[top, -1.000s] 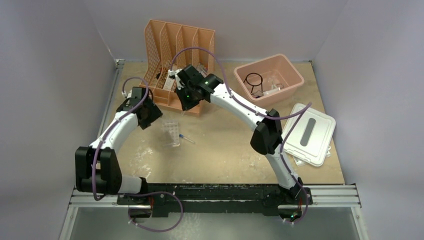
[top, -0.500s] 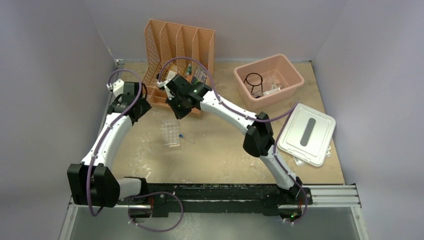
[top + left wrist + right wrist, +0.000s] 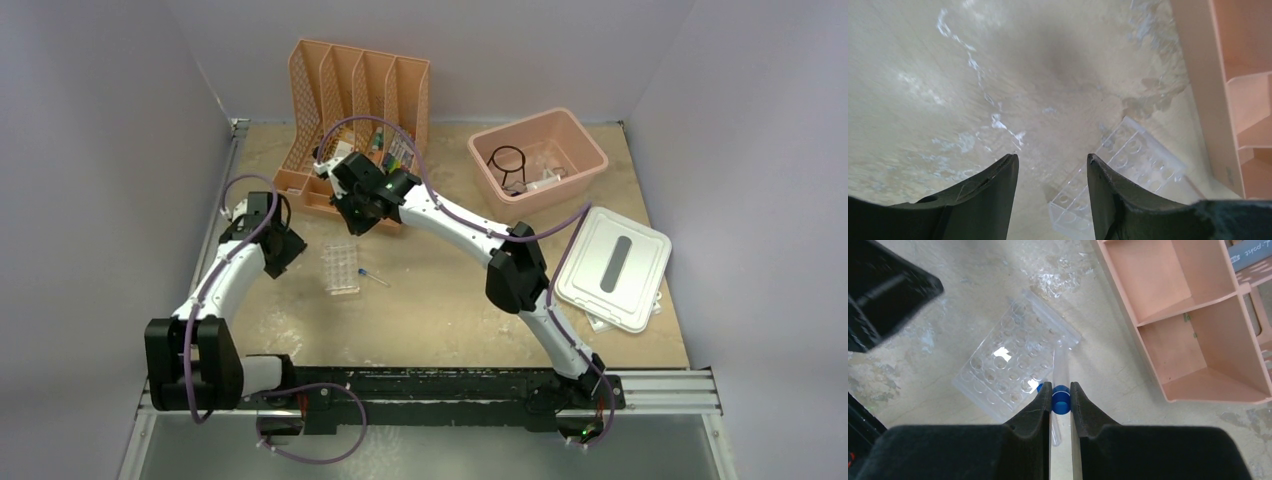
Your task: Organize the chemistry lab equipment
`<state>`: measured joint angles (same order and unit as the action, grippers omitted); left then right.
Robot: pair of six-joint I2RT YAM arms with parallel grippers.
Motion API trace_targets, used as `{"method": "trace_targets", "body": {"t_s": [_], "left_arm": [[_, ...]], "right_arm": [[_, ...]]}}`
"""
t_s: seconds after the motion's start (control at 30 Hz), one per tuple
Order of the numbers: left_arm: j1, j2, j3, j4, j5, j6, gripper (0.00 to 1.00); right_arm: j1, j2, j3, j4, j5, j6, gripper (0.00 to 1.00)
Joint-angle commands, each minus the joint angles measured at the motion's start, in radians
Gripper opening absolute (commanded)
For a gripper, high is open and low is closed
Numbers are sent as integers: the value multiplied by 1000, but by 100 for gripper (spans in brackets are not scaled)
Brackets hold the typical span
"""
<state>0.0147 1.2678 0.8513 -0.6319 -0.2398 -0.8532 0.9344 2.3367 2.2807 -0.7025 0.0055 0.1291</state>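
Scuffed tabletop [image 3: 450, 300] — right gripper [image 3: 1060, 392] clamps a blue-capped tube [image 3: 1062, 365], rack [image 3: 1008, 360] at eleven o'clock from its wrist camera. Left gripper [image 3: 1050, 167] gapes empty. Next, probably — seat the tube upright.

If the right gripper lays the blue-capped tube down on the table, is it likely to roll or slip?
It would probably roll: the blue-capped tube is round and slim, and the table looks flat. It looks like smooth clear plastic, so it may slip in the right gripper, which pinches it only near the cap. It is likely light.
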Motion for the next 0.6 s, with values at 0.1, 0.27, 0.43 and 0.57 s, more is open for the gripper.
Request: {"method": "trace_targets", "body": {"t_s": [0.1,0.27,0.43,0.57], "left_arm": [[14,38,-85,171,202,-85,51],[13,143,-92,227,281,-67,42],[13,206,-73,263,341,-43,41],[12,260,-51,293,426,-26,42]], "right_arm": [[1,-10,-36,71,-4,-19,7],[2,-10,-43,55,-4,-20,7],[1,-33,-70,32,10,-23,7],[1,-31,-57,-13,31,-23,7]]}}
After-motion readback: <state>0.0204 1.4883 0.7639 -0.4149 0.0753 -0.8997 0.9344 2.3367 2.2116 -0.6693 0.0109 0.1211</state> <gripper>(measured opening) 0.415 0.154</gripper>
